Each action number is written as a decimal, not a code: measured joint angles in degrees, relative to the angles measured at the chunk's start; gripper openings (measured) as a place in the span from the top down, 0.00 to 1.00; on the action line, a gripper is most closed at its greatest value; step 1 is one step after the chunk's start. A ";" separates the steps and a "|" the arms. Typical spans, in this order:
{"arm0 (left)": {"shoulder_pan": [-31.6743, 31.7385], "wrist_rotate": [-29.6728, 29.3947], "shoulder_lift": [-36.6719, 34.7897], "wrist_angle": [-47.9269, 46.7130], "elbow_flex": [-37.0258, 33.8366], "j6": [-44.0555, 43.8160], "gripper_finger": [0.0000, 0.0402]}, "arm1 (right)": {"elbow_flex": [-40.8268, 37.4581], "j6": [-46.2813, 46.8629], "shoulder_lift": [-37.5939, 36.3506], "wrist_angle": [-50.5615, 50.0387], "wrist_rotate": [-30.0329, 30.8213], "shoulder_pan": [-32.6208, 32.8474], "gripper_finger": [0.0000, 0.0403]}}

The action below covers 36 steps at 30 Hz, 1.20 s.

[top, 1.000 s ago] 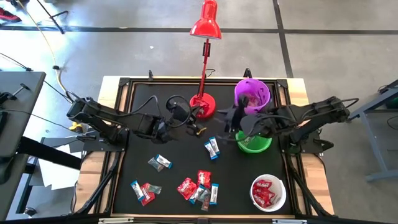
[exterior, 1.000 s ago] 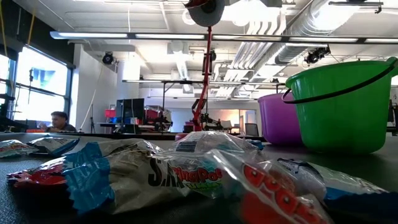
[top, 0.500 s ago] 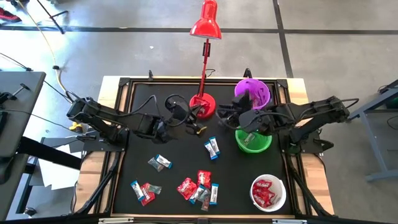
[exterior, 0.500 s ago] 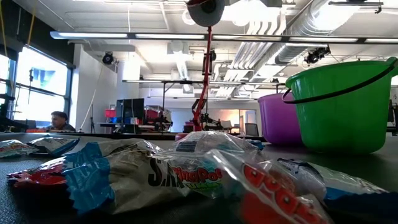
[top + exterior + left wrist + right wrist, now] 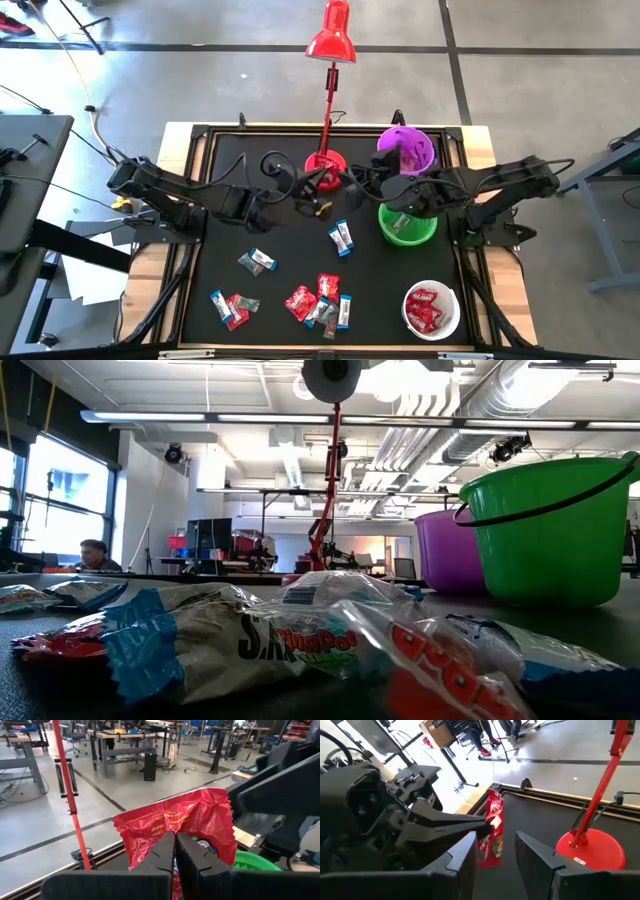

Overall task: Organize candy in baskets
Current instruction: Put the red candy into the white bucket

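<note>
High view, arms: left gripper [image 5: 312,198] and right gripper [image 5: 362,187] meet nose to nose at centre frame, just below the red desk lamp's round base [image 5: 326,165]; something small hangs between them, too small here to identify.
High view, baskets: round purple plastic tub [image 5: 406,151] at upper right, round green plastic tub [image 5: 408,225] just below it, partly under the right arm, round white tub [image 5: 431,310] at lower right with red packets inside.
High view, loose candy: small crinkly wrapped sweets [image 5: 318,298] in red, blue-and-white and silvery wrappers lie scattered over the black table mat [image 5: 225,250] across the lower middle.
Low view: neither gripper shows; wrapped sweets fill the foreground, green tub at right with the purple one behind it.
Left wrist view, grip: left fingers [image 5: 165,850] are pressed together on the middle of a crumpled red foil candy packet [image 5: 175,827], which stands up at centre frame.
Right wrist view, grip: right fingers [image 5: 462,857] stand apart and hold nothing; the red packet hangs at centre frame from the left gripper's tips, ahead of the gap.
Step in hand (judgement): a handover of the red packet, probably bound for the white tub with the other red ones.
How to do it well: centre the right fingers on the packet's free part, clear of the left tips; close firmly before the left lets go; keep clear of the lamp base.
</note>
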 joint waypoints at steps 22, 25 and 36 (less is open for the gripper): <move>-3.85 -0.21 0.00 6.01 0.02 5.57 1.00 | 0.00 -3.17 2.51 6.42 -3.44 -1.43 0.77; -4.24 -0.13 0.00 6.15 0.02 5.57 1.00 | 0.00 -5.68 2.55 7.25 -2.34 -1.43 0.89; -4.62 4.50 0.00 5.72 0.02 10.85 0.98 | 0.00 -10.42 2.55 7.41 -1.66 -1.45 0.99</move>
